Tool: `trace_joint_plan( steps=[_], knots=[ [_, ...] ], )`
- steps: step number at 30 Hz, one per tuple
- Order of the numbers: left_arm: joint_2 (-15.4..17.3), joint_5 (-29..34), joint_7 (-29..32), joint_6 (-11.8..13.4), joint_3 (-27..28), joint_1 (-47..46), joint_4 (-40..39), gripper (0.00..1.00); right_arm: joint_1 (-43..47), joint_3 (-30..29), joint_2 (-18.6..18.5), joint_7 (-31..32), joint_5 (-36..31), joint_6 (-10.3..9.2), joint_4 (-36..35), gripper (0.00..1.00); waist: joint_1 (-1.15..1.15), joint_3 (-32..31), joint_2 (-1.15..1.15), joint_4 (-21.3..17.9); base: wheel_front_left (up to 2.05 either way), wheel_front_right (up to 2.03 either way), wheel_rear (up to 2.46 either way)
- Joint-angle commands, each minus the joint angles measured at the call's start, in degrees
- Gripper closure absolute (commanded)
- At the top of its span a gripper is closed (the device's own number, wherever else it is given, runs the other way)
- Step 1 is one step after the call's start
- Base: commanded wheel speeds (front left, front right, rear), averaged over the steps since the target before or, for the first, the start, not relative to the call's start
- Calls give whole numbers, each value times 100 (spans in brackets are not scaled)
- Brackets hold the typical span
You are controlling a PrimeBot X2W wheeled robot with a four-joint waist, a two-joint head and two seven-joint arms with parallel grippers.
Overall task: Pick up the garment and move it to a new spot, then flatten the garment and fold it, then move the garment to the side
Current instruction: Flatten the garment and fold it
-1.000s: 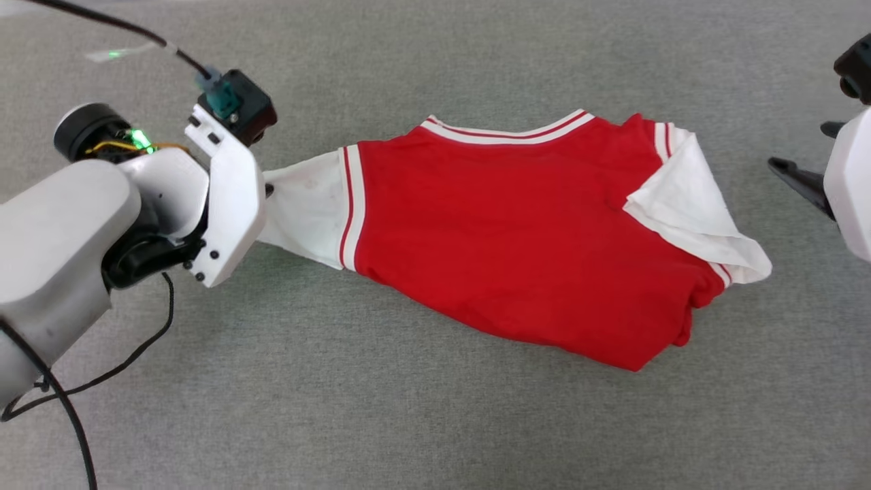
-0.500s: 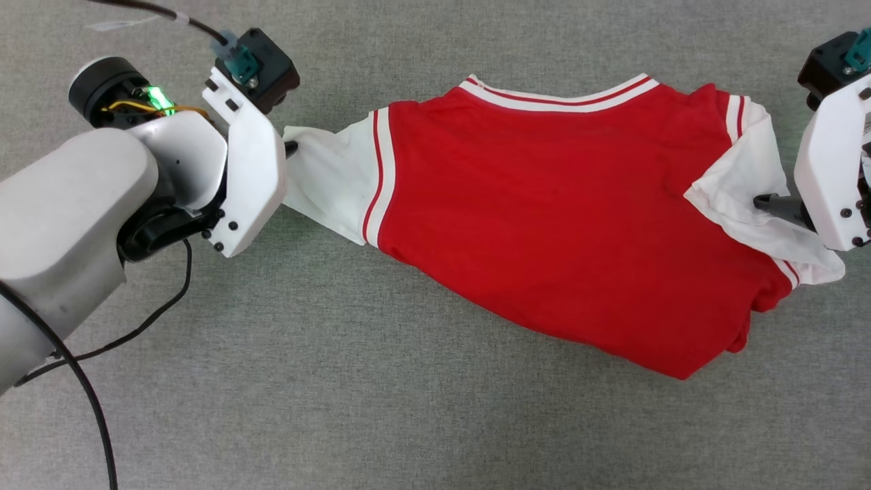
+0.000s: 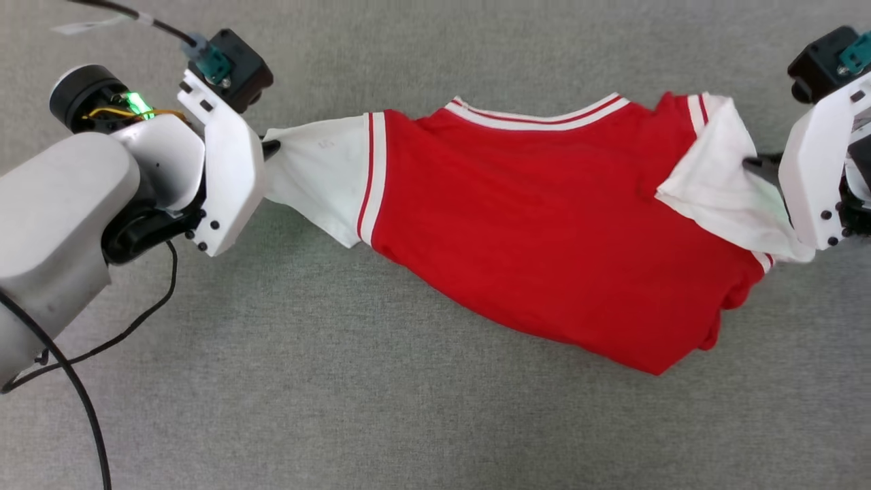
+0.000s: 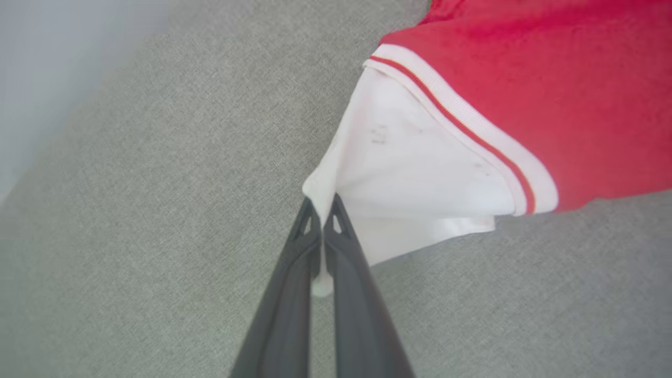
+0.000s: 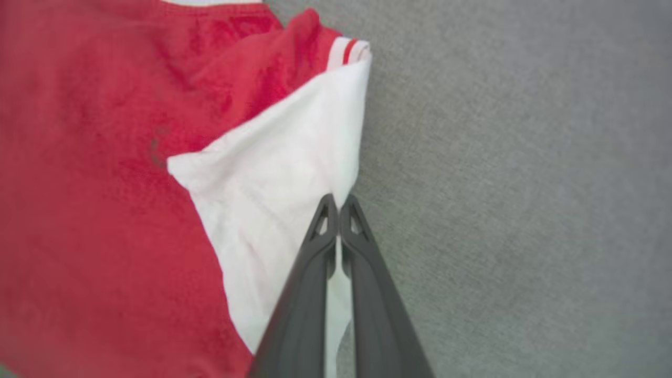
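garment: a red short-sleeved T-shirt of soft cloth [image 3: 544,231] with white sleeves and red-and-white striped trim, stretched left to right across the grey fabric-covered worktop [image 3: 408,422]
collar [image 3: 537,121]: on the far side, with the red body sagging towards the near right, where it bunches
left claw [image 3: 270,147]: clenched on the outer tip of the left sleeve [image 3: 320,184], which is pulled to a point
right claw [image 3: 754,163]: clenched on the edge of the right sleeve [image 3: 714,194], which lies folded back over the red body
head view: takes in the shirt's whole span and both white wrist housings, but each claw is mostly hidden behind its housing; a black cable [image 3: 102,347] loops at the near left
left wrist view: the two dark fingers [image 4: 299,273] are pressed together, with a sliver of white cloth caught between them
right wrist view: the same tight pinch, with a white strip showing in the slit between the fingers [image 5: 310,283]; the striped cuff trim [image 5: 347,51] lies far beyond
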Motion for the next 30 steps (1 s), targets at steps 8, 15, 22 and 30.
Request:
trace_joint_plan(
  steps=[8, 15, 22, 30],
  knots=[
    [89, 43, -919, 1, 237, -322, 72, 100, -287, -62, -450, -1119, 214, -4, -490, 100, 0, -817, 0, -232, 0, 0, 0],
    [-52, 289, -1358, 32, 469, -805, 136, 100, -727, -221, -644, -1311, 248, -5, -714, 100, 0, -934, 0, -217, 0, 0, 0],
    [-255, 454, -1730, 91, 866, -1564, 368, 100, -1681, -325, -489, -1639, -90, -4, -562, 100, 0, -814, 0, -211, 0, 0, 0],
    [-379, 609, -2027, 98, 1268, -2474, 742, 100, -2943, -542, -13, -2436, -739, -5, 198, 100, 0, -367, 0, -188, 0, 0, 0]
  ],
)
